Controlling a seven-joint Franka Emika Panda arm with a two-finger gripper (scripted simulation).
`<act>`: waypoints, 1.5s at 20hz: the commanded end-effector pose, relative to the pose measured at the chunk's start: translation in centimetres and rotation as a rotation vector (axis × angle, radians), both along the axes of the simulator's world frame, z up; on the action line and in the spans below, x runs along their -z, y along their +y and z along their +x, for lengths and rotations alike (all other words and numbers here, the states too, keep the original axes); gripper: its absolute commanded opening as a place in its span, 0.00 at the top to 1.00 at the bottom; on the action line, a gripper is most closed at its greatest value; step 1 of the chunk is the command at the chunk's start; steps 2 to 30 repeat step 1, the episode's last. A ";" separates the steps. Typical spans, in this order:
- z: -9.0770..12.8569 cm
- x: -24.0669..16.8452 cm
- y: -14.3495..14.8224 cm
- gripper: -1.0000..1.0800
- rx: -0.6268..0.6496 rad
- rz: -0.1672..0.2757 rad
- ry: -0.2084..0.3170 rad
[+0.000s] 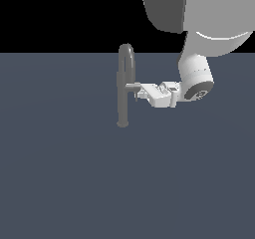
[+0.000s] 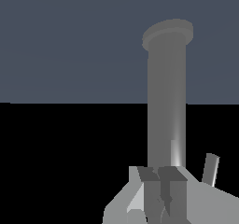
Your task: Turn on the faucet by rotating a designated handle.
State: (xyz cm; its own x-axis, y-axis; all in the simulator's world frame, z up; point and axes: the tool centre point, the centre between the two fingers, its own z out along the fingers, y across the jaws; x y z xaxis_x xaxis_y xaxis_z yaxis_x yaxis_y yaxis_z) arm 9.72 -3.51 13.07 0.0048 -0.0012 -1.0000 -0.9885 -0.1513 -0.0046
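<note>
Furthest toward the exterior view's left of the things on the flat slate-blue bench stands the faucet, a slim grey upright tube on a small round base, its top bent over in a narrow arch. It is upright, well toward the back of the surface, its base well below the line where the surface meets the black background and its arched top reaching above it.

From the middle of the stem the handle, a short lighter-grey stub, sticks out level toward the exterior view's right. A thin dark pin hangs just under its outer end (what it belongs to cannot be told from this view).

Next comes the gripper, white and lying horizontally, its tip right at the end of the handle and touching or very nearly touching it. Behind it the wrist and the bulky pale arm rise to the upper right and out of the picture.

In the wrist view the faucet's stem fills the middle as a long grey column ending in its round base, and the two dark fingers sit side by side with almost no gap between them, so the jaws are pressed together in front of the stem, with nothing seen between them.
</note>
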 end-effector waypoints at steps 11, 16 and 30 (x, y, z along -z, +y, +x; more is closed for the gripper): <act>0.2 0.8 0.8 1.00 -0.002 0.001 0.009; 0.2 0.8 0.8 1.00 -0.002 0.001 0.009; 0.2 0.8 0.8 1.00 -0.002 0.001 0.009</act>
